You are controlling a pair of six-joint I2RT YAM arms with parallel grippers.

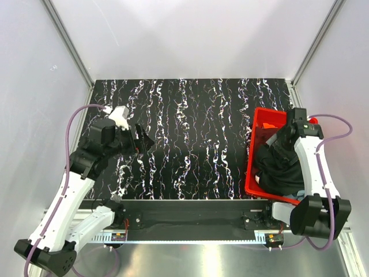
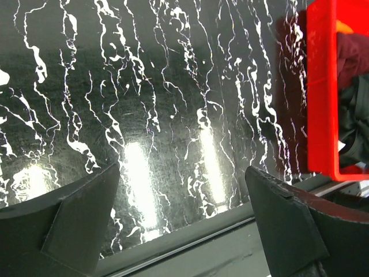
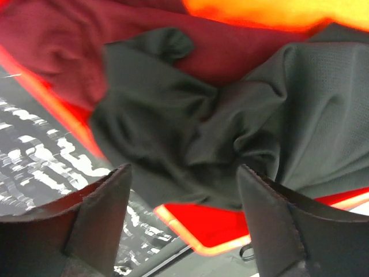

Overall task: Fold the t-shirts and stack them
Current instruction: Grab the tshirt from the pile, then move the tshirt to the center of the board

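So, progress check: we were basically at the starting line. Nothing we could see was folded or stacked. The marbled tabletop (image 1: pixel 190 127) ahead of the left fingers (image 2: pixel 81 222) carried no cloth, and every shirt we could find was bunched up in the red bin (image 1: pixel 251 156).

The black t-shirt (image 3: pixel 190 127) sat crumpled on top of the heap, right ahead of the right fingers (image 3: pixel 98 222), and spilled over the bin's rim just beyond their tips. Those fingers stood apart, one on either side of the black cloth as the wrist camera saw it, and weren't clamped on anything. We couldn't tell whether they touched the fabric.

The left fingers were wide apart too, holding nothing. They hovered over bare tabletop, with the bin well off to their right. Our read was that the first pick out of the bin was the step in hand, and all the spreading, folding and stacking was left to do.

On the views:
- **Overhead:** it gave us the layout, but the right arm covered much of the pile, so the pile read as one dark lump with a dab of orange.
- **Right wrist:** this sorted the pile out. A maroon t-shirt (image 3: pixel 57 46) lay under the black one, past the left-hand fingertip, and an orange t-shirt (image 3: pixel 259 11) was a blur at the far side.
- **Left wrist:** it only caught the bin's wall plus slivers of maroon and black.
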